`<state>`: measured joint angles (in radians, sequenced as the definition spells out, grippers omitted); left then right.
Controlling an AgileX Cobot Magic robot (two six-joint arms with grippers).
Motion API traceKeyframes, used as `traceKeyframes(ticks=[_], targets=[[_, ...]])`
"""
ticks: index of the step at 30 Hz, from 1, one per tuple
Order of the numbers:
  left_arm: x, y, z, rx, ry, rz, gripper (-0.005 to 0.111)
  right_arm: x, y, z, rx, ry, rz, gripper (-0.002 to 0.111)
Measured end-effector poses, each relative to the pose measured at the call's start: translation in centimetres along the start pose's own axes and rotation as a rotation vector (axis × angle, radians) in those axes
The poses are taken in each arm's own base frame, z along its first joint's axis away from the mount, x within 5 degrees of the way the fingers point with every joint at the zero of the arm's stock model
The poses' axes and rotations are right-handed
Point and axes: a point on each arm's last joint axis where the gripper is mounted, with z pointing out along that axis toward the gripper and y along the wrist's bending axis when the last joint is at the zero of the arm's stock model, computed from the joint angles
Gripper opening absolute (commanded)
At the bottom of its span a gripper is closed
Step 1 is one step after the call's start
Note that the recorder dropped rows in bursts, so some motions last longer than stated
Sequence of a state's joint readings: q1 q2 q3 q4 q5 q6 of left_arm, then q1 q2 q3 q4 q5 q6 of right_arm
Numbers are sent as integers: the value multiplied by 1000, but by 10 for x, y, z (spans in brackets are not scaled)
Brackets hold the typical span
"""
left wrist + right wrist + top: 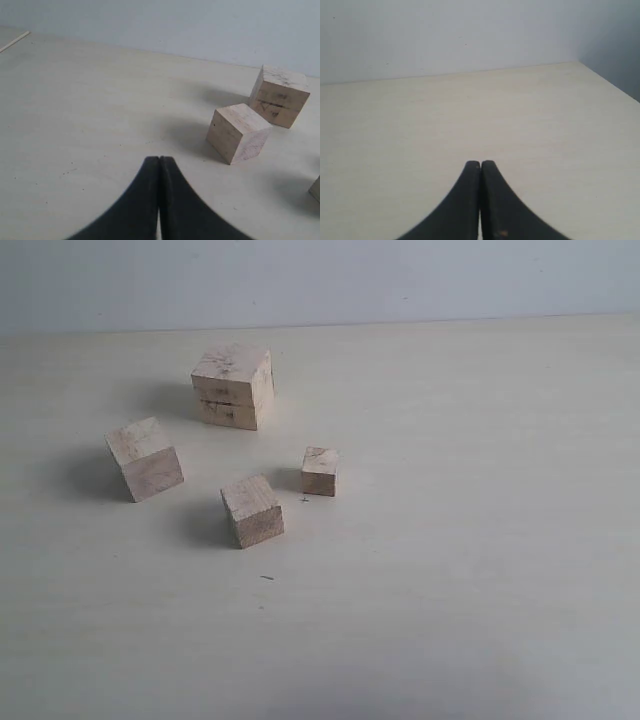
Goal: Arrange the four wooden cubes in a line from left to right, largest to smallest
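Four pale wooden cubes lie scattered on the table. The largest cube (233, 386), with dark scuffs and a seam, stands at the back; the left wrist view shows it too (279, 96). A second cube (145, 458) sits to the left, tilted in plan, also seen in the left wrist view (237, 132). A third cube (252, 510) lies nearest the front. The smallest cube (320, 471) is to its right. Neither arm shows in the exterior view. My left gripper (159, 159) is shut and holds nothing. My right gripper (480, 163) is shut over bare table.
The pale tabletop (480, 540) runs back to a grey wall (400, 280). A small dark speck (267, 578) lies in front of the cubes. In the right wrist view the table's edge (610, 85) shows at one side.
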<state>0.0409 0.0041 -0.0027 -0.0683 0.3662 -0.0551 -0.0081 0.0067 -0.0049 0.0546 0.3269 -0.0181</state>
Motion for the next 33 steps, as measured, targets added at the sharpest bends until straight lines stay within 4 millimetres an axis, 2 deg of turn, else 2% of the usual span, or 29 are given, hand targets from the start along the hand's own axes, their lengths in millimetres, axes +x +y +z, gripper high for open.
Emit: traceKeyframes(ticks=[10, 17, 24, 30, 33], targets=[[0, 0, 0, 0, 0, 0, 0, -4, 0, 0, 1, -47, -2, 0], [0, 0, 0, 0, 0, 0, 0, -30, -1, -5, 3, -337, 18, 0], [0, 0, 0, 0, 0, 0, 0, -39, -1, -9, 4, -443, 29, 0], [0, 0, 0, 0, 0, 0, 0, -53, -1, -17, -41, -603, 187, 0], [0, 0, 0, 0, 0, 0, 0, -71, 0, -24, -60, -610, 232, 0]])
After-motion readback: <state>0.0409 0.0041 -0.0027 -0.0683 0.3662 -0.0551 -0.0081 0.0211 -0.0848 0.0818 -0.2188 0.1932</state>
